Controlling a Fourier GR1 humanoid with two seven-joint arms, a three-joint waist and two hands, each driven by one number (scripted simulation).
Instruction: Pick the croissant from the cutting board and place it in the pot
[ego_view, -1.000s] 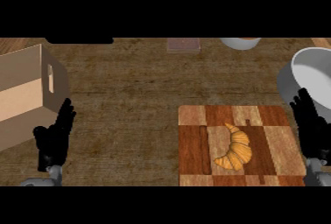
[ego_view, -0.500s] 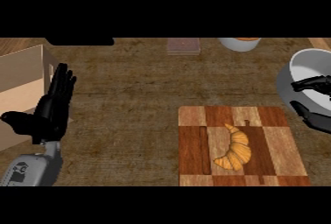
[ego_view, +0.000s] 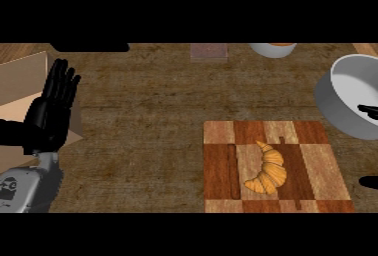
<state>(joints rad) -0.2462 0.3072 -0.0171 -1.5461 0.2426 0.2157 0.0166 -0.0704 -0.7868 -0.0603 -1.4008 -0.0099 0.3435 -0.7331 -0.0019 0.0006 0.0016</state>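
Plainly, the ridged golden croissant lies on the checkered wooden cutting board; left hand fingers straight, released; right hand state unclear.

Brown counter: cutting board front right, pot right edge, cardboard box left, bowl far.

One croissant, one cutting board, one grey pot, one bowl, one cardboard box, and one robot hand in full view, all on one surface.
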